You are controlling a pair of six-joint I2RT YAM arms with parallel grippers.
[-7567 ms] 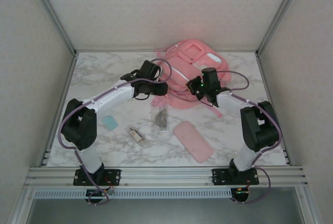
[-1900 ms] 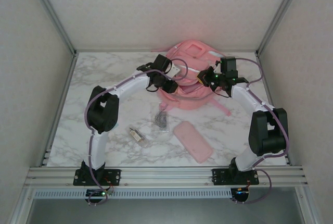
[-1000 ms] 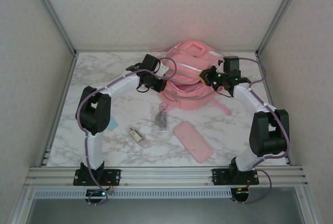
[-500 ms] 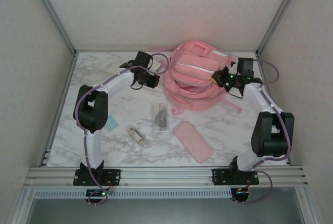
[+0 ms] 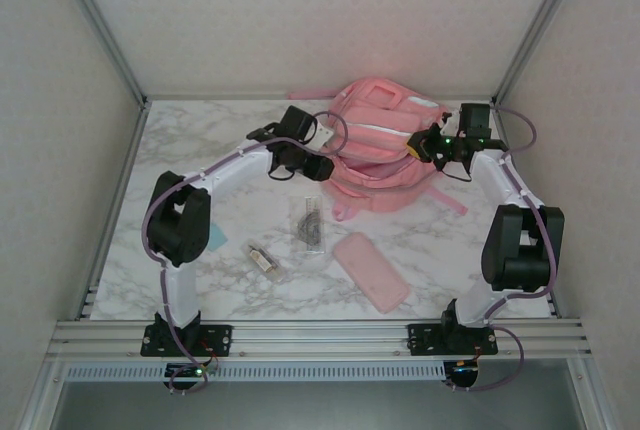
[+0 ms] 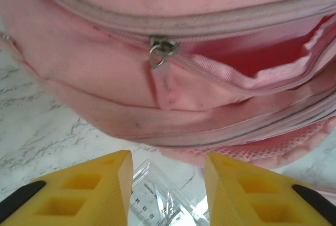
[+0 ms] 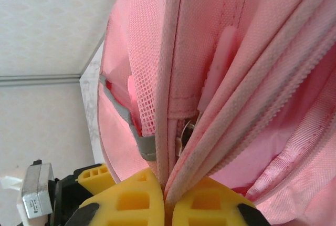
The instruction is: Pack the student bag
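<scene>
**A:** What does the overhead view give that the wrist cameras don't?

**B:** The whole layout. The large pink fabric backpack (image 5: pixel 375 145) lies at the far middle of the white marbled counter (image 5: pixel 200 140), between the two arms. Nearer the bases lie a small flat pink pencil case (image 5: pixel 370 270), a clear plastic ruler packet (image 5: pixel 311 225) and a small clear tube-like item (image 5: pixel 263 260). What that last one is, I cannot tell.

**A:** And the left wrist camera?

**B:** Close detail. The left jaws stand spread, yellow pads (image 6: pixel 100 184) apart and holding nothing, just short of the backpack's left side. Ahead of them hangs a metal zipper pull (image 6: pixel 157 52), and to its right the zip gapes on a red lining (image 6: pixel 262 58). The clear packet shows on the counter through the gap.

**A:** The right wrist camera?

**B:** The right jaws are pressed together, their yellow pads (image 7: pixel 131 199) pinching a zipper-edged seam on the backpack's right side. Pink mesh (image 7: pixel 152 79) runs alongside that seam.
</scene>
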